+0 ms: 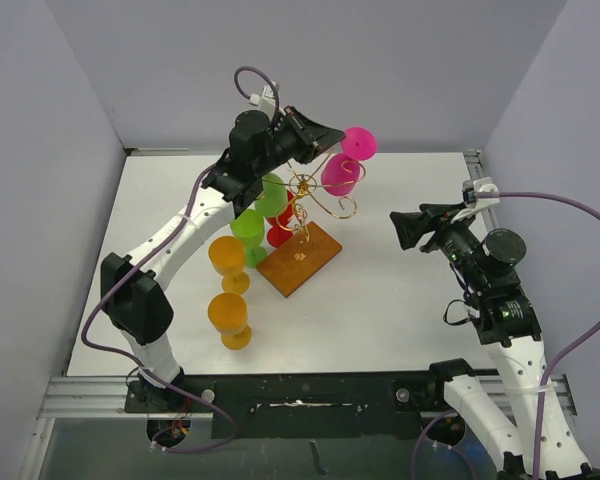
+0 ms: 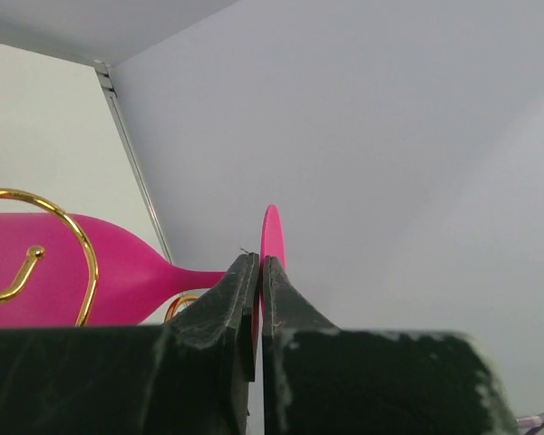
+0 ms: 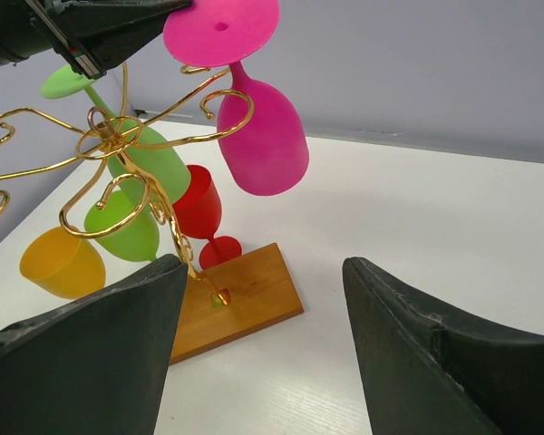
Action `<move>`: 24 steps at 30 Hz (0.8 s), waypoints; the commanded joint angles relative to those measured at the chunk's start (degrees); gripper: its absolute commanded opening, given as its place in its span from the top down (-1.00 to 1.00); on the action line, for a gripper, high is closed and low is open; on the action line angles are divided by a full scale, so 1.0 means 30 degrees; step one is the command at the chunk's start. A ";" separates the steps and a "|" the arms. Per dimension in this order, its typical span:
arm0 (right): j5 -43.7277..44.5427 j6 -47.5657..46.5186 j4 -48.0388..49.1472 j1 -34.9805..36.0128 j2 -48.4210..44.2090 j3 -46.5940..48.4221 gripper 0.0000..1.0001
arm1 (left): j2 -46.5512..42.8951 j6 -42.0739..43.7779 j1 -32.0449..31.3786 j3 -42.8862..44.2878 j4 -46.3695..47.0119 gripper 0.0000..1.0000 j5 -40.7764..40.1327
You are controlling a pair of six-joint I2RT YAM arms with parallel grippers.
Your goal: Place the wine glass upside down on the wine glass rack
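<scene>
The pink wine glass (image 1: 338, 175) hangs bowl-down, a little tilted, its stem inside a curled arm of the gold wire rack (image 1: 318, 198), which stands on a brown wooden base (image 1: 300, 258). My left gripper (image 1: 318, 135) is shut on the edge of the glass's round foot (image 2: 272, 234) above the rack; the left wrist view shows the jaws (image 2: 258, 265) clamped on the thin pink disc. The right wrist view shows the pink glass (image 3: 263, 136) and the rack (image 3: 109, 140) too. My right gripper (image 1: 405, 230) is open and empty, right of the rack, with both fingers framing the base (image 3: 245, 299).
A green glass (image 1: 272, 195) hangs upside down on the rack's left side. A second green glass (image 1: 248, 232), a red glass (image 1: 280, 228) and two orange glasses (image 1: 227, 258) (image 1: 228, 315) stand on the white table left of the base. Grey walls enclose the table.
</scene>
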 commanded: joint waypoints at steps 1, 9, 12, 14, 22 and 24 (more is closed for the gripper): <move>0.0254 0.0503 0.0619 0.0153 0.0143 -0.0002 -0.40 | -0.1728 -0.0700 0.0110 -0.0199 0.0375 1.00 0.0328; 0.0421 0.0696 0.0709 0.0160 0.0188 -0.0142 -0.40 | -0.2610 -0.0957 0.0219 -0.0966 0.0049 1.00 0.0109; 0.0493 0.0769 0.0731 0.0160 0.0155 -0.0142 -0.40 | -0.2886 -0.1003 0.0223 -0.1396 0.0077 1.00 0.0081; 0.0517 0.0827 0.0755 0.0154 0.0153 -0.0142 -0.40 | -0.3040 -0.1025 0.0241 -0.1763 0.0070 1.00 0.0102; 0.0547 0.1043 0.0797 0.0177 0.0186 -0.0158 -0.40 | -0.4022 -0.1027 0.0266 -0.3248 0.0195 1.00 -0.0222; 0.0521 0.1085 0.0847 0.0190 0.0183 -0.0156 -0.40 | -0.4196 -0.0989 0.0245 -0.3510 0.0173 1.00 -0.0290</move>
